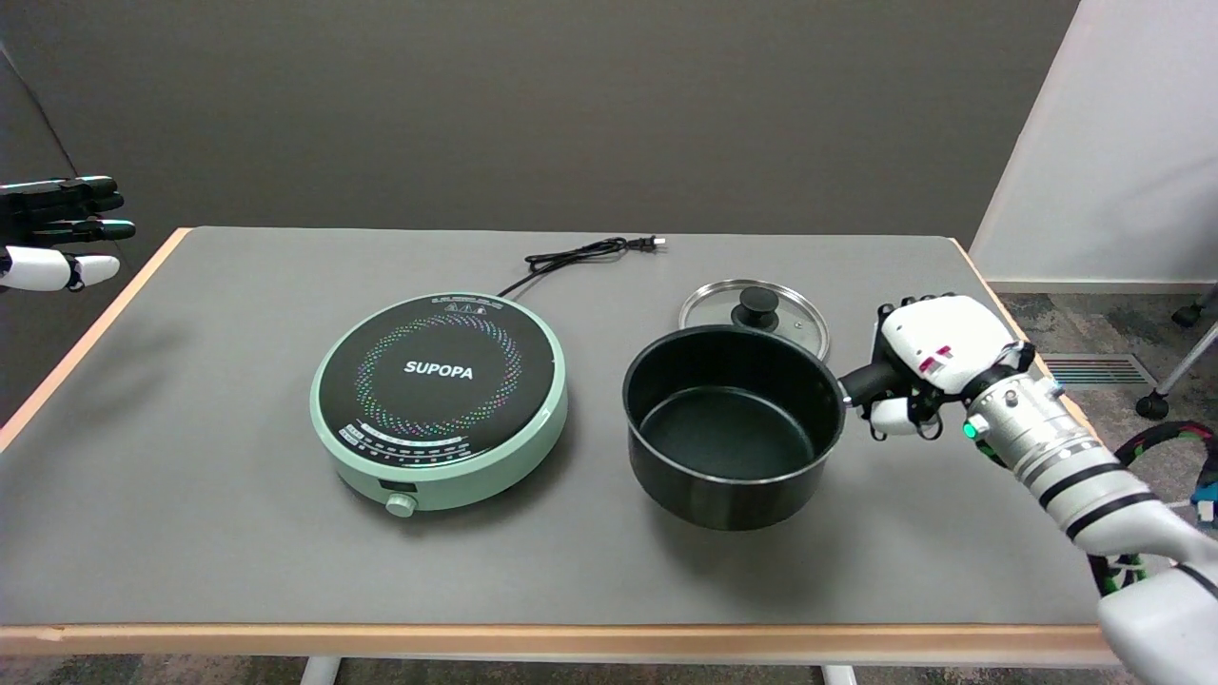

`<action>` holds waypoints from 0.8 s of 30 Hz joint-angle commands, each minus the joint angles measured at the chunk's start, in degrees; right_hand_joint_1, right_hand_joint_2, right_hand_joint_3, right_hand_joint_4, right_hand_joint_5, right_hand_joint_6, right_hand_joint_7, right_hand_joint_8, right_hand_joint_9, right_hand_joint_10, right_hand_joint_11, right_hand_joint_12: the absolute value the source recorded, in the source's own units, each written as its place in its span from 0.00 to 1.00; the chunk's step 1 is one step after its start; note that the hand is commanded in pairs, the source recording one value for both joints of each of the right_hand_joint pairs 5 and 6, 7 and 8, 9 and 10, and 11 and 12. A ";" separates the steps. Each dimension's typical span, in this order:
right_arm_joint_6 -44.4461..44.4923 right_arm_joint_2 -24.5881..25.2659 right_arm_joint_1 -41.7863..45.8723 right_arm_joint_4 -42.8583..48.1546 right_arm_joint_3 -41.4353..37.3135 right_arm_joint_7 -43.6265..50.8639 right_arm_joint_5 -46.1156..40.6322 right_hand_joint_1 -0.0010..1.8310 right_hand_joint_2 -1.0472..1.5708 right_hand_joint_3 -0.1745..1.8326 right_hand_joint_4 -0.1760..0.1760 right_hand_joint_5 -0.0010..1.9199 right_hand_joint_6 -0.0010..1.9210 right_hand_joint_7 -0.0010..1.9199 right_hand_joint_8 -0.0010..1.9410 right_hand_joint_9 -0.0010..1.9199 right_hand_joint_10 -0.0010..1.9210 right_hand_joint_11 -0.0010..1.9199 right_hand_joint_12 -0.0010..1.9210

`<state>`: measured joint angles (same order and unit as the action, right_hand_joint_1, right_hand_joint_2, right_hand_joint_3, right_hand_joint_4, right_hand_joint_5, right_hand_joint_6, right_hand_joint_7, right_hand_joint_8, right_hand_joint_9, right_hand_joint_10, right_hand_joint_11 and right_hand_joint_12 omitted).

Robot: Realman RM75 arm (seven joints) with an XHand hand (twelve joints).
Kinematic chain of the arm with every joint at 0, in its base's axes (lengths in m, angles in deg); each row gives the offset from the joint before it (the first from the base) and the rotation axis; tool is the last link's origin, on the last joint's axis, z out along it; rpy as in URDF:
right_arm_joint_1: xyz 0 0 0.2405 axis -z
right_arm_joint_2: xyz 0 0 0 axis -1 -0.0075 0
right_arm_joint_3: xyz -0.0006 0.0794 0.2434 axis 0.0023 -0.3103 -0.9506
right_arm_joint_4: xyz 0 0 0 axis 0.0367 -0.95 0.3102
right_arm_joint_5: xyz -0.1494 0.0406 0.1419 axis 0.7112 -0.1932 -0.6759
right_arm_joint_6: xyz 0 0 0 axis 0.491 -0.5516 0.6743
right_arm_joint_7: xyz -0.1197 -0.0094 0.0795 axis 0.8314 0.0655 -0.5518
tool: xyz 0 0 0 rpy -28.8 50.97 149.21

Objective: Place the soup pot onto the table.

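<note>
At about nine o'clock from the table's centre sits the round mint-green induction cooker with a black glass top point(440, 400), its dark power cord point(571, 259) trailing off toward twelve o'clock, unplugged. The black metal soup pot point(733, 425) is at the cooker's three o'clock, off the burner and still held a little above the grey table with a wooden edge point(190, 533); just behind it at twelve o'clock lies the round glass lid with a black knob point(755, 311). At the pot's three o'clock, the white-and-black right hand point(928, 366) is wrapped around the pot's stubby black handle, fingers closed on it. The placing looks all but finished. To end it well, lower the pot until the base sits flat, then uncurl the fingers slowly and draw the hand straight out toward three o'clock, so the handle is not nudged and the pot does not slide into the lid.
</note>
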<state>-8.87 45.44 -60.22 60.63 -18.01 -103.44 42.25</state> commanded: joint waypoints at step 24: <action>16.31 14.60 -5.51 -13.69 0.89 11.71 3.65 0.59 0.68 0.64 0.39 0.99 0.99 0.99 0.98 0.99 0.99 0.99 0.99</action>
<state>1.71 56.01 -64.80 51.38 -16.92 -94.14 45.45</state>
